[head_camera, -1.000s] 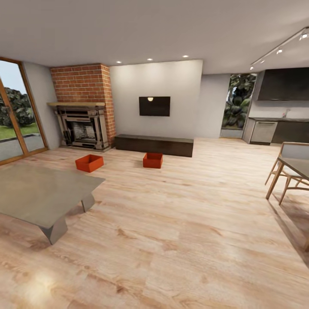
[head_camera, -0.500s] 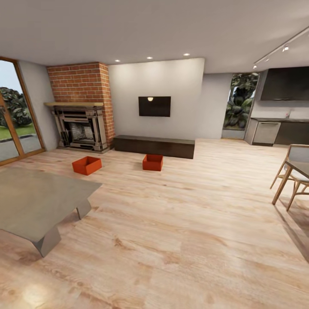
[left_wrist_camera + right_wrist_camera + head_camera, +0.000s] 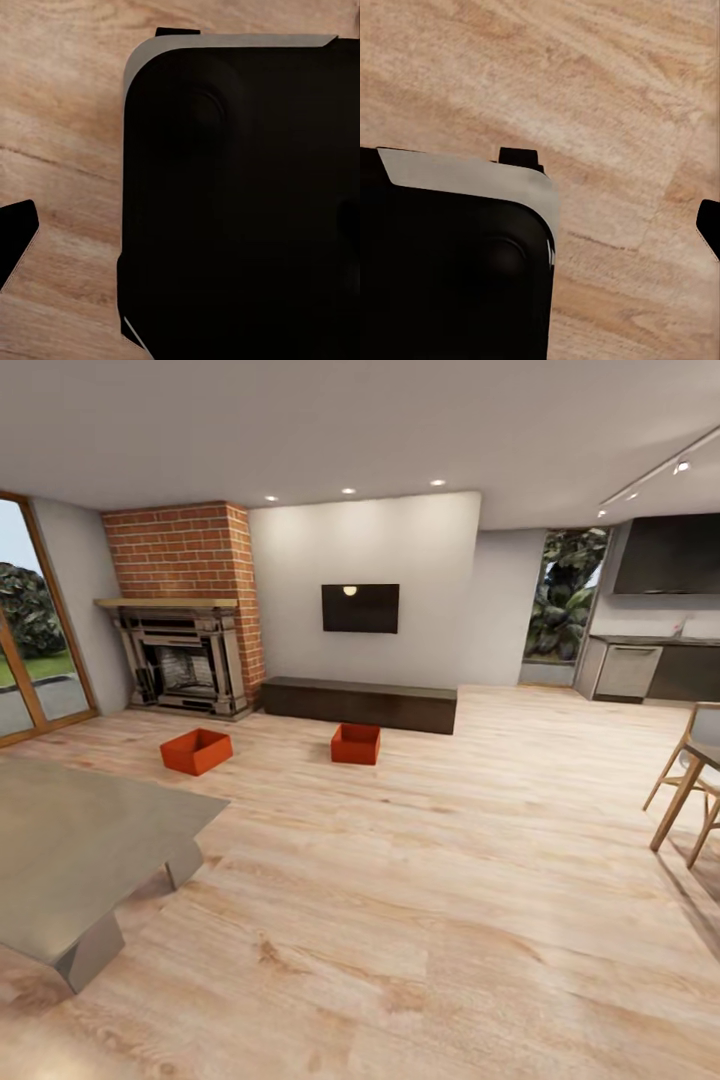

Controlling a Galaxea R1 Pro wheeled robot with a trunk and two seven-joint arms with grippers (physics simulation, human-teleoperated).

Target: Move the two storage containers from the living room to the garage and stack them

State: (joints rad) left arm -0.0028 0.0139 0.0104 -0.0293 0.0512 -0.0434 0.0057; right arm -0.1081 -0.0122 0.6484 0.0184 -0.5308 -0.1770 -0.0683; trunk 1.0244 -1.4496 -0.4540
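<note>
Two storage containers stand apart on the living room's light wood floor [image 3: 430, 880], well ahead of me. The left orange-red container [image 3: 196, 751] sits in front of the brick fireplace [image 3: 185, 660]. The right container [image 3: 356, 744] sits just before the dark low cabinet [image 3: 360, 702], under the wall TV [image 3: 360, 608]. Both are open-topped and look empty. In the left wrist view one dark fingertip [image 3: 15, 240] shows at the frame's edge over bare planks. The right wrist view shows a fingertip [image 3: 709, 226] the same way. Nothing sits between the fingers.
A grey coffee table [image 3: 70, 840] fills the near left. Wooden chairs [image 3: 690, 780] stand at the right edge. A glass door [image 3: 20, 650] is on the left wall, and a kitchen counter [image 3: 650, 660] is far right. My black base [image 3: 240, 202] shows under both wrists.
The whole head view has shifted as I roll forward. The coffee table and chairs slide outward and down in the frame. The containers have not moved on the floor.
</note>
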